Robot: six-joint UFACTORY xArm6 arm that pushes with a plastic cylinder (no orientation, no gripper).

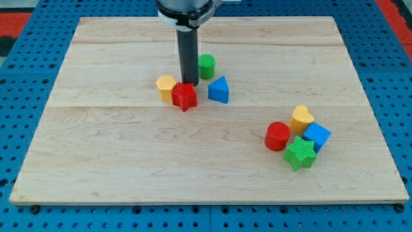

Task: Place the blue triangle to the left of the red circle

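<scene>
The blue triangle (pixel 219 89) lies on the wooden board (pixel 129 161) a little above the view's centre. The red circle (pixel 278 136) lies far off toward the view's lower right. My tip (pixel 188 83) is at the lower end of the dark rod, just above a red star (pixel 185 96) and touching or nearly touching it. The tip is to the left of the blue triangle, with a small gap between them.
A yellow hexagon (pixel 166 86) sits against the red star's left side. A green cylinder (pixel 206 66) stands just above the blue triangle. Beside the red circle cluster a yellow heart (pixel 301 118), a blue cube (pixel 317 136) and a green star (pixel 300 153).
</scene>
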